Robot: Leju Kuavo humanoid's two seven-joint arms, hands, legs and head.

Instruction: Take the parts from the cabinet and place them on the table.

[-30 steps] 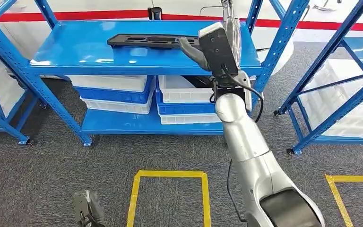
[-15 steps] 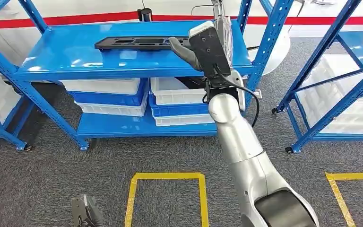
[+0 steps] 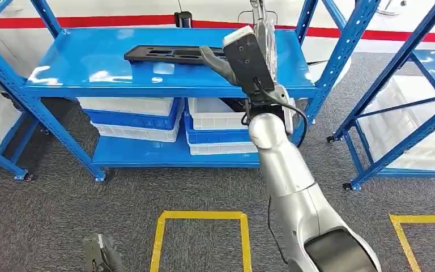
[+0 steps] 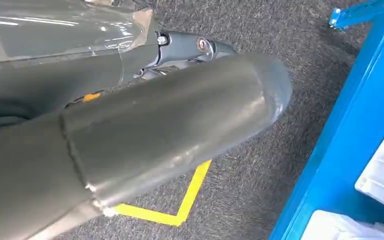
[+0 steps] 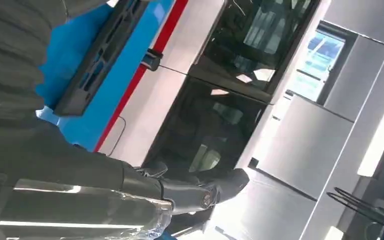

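Note:
A long flat black part (image 3: 167, 54) with cut-outs lies on the top shelf of the blue cabinet (image 3: 90, 71). My right hand (image 3: 243, 54) is raised to that shelf at the part's right end, its grey thumb (image 3: 214, 59) lying against the end of the part. In the right wrist view the part (image 5: 100, 55) runs beside the ribbed cover while the dark fingers (image 5: 200, 190) stretch out straight, away from it, with nothing in them. My left hand (image 3: 99, 255) hangs low over the carpet, its thumb (image 4: 170, 125) and fingers (image 4: 185, 45) holding nothing.
White and blue bins (image 3: 136, 116) are stacked on the lower shelf. A second blue rack (image 3: 408, 107) with white crates stands to the right. Yellow tape squares (image 3: 201, 215) mark the grey carpet. The fingers of my right hand are wrapped in clear plastic.
The whole picture has shifted a little, so the camera moved. My right hand stays at the right end of the black part, which still lies on the shelf.

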